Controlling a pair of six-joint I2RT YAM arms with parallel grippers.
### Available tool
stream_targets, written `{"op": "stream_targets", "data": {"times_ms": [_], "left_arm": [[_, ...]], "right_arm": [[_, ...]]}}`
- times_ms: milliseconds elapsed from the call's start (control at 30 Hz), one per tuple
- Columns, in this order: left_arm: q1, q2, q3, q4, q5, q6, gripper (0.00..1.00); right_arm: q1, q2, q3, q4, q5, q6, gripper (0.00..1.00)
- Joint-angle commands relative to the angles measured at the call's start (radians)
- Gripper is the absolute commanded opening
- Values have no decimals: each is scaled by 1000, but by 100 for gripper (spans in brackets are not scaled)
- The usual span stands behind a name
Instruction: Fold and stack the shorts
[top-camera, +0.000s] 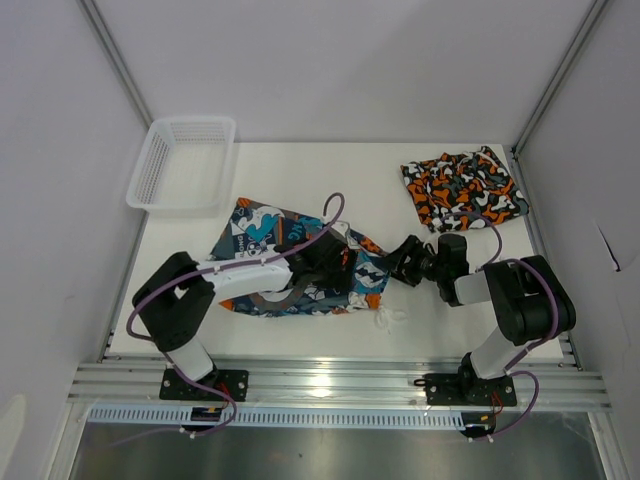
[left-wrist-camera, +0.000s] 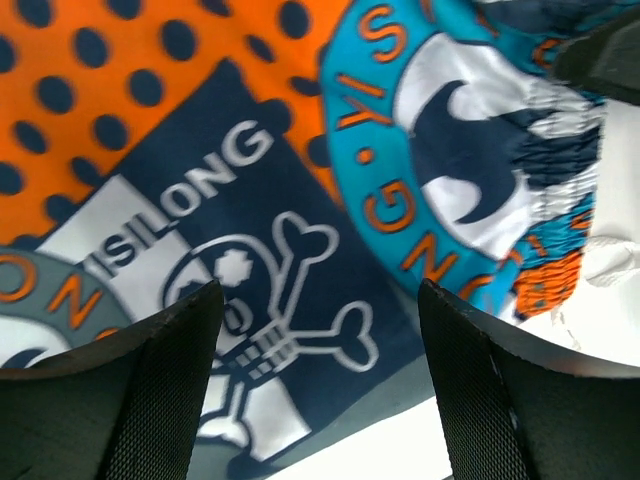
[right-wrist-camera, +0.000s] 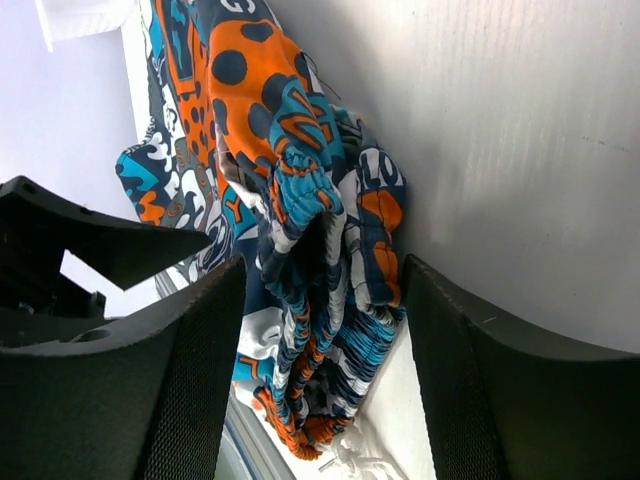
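One pair looks folded, one is not, and nothing is stacked yet.
The orange camouflage shorts lie in a compact, seemingly folded shape well beyond the right gripper, apart from it. The cartoon-print shorts lie rumpled directly under the left gripper, whose jaws stand apart just above the fabric. Their bunched waistband sits just ahead of the right gripper's parted jaws, unclamped. Folding this pair and stacking both appear left to do.
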Motion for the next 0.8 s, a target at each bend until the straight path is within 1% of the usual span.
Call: {"op": "stream_targets", "data": {"times_ms": [0, 100, 133, 167, 200, 267, 300, 333, 367, 567, 667, 733, 767], "left_arm": [[-41, 20, 2, 93, -31, 3, 80], [-69, 45, 11, 80, -88, 9, 80], [-76, 53, 14, 74, -122, 9, 80], [-92, 59, 17, 68, -139, 10, 79], [-98, 66, 16, 60, -153, 12, 79], [-119, 70, 11, 57, -191, 18, 79], [-127, 73, 9, 59, -200, 21, 79], [-132, 73, -6, 62, -214, 29, 79], [-144, 74, -7, 62, -223, 30, 79], [-185, 112, -12, 36, -306, 52, 79], [-193, 140, 8, 25, -318, 53, 79], [-192, 154, 11, 39, -305, 53, 80], [-192, 159, 14, 60, -288, 55, 80]], "right_arm": [[16, -22, -6, -69, 13, -39, 65], [20, -21, -6, -74, 14, -45, 53], [22, -21, -3, -80, 19, -48, 39], [22, -19, -1, -81, 20, -47, 33], [22, -15, 2, -81, 19, -47, 23], [22, -7, 14, -95, 17, -48, 14], [22, -2, 20, -103, 17, -50, 6], [20, 5, 35, -110, 17, -52, 2], [20, 8, 41, -121, 19, -55, 1], [-13, 42, 117, -159, -26, -25, 0], [-16, 47, 158, -190, -39, -33, 0], [-15, 50, 158, -180, -58, -27, 26], [-13, 51, 152, -169, -61, -25, 34]]}}
